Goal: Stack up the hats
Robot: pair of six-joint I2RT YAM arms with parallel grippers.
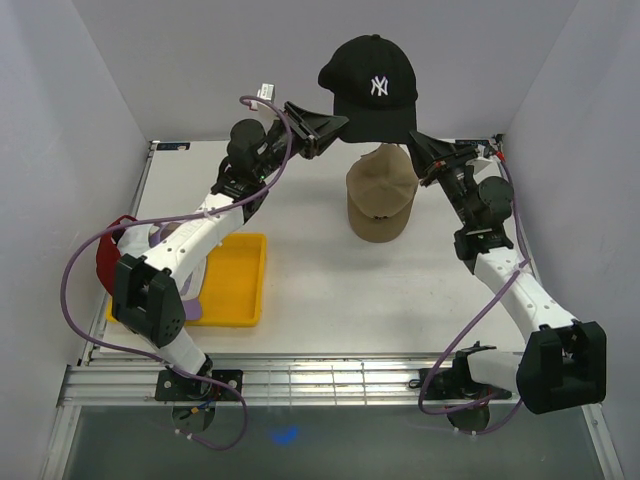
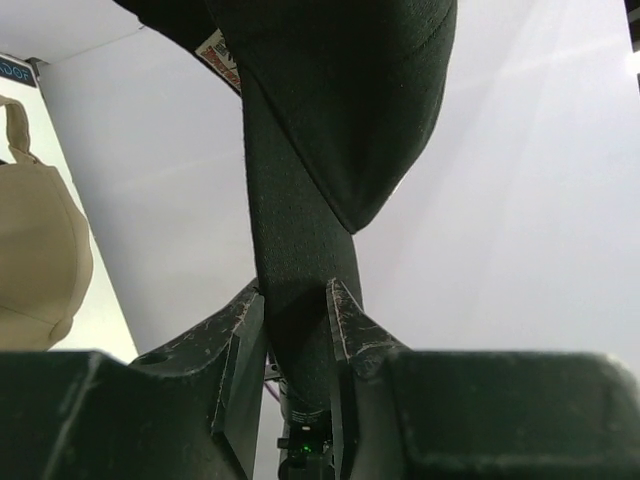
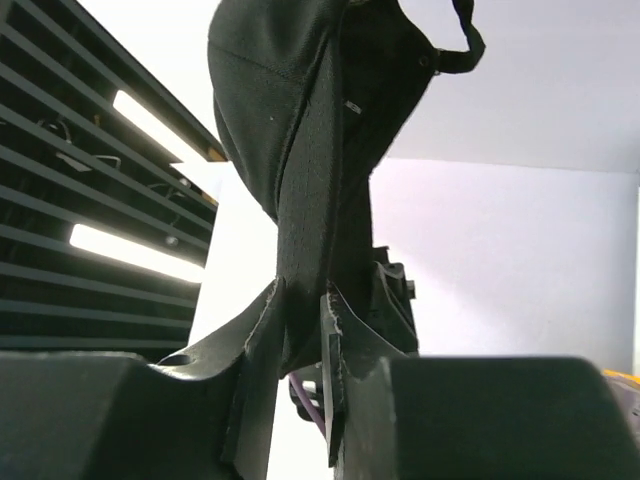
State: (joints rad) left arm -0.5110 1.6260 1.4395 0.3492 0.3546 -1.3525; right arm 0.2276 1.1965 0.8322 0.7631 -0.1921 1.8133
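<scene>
White table (image 1: 330, 290) and pale walls are seen. At the upper centre of the top view a black NY cap (image 1: 370, 85) is held raised, above a tan cap (image 1: 381, 200) in the frame. Its left edge is clenched by the left gripper (image 1: 340, 127), its right edge by the right gripper (image 1: 414, 140), with fabric pinched between narrow jaws.

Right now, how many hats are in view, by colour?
black hat: 1
tan hat: 1
red hat: 1
purple-brimmed hat, mostly hidden: 1
Total: 4
</scene>
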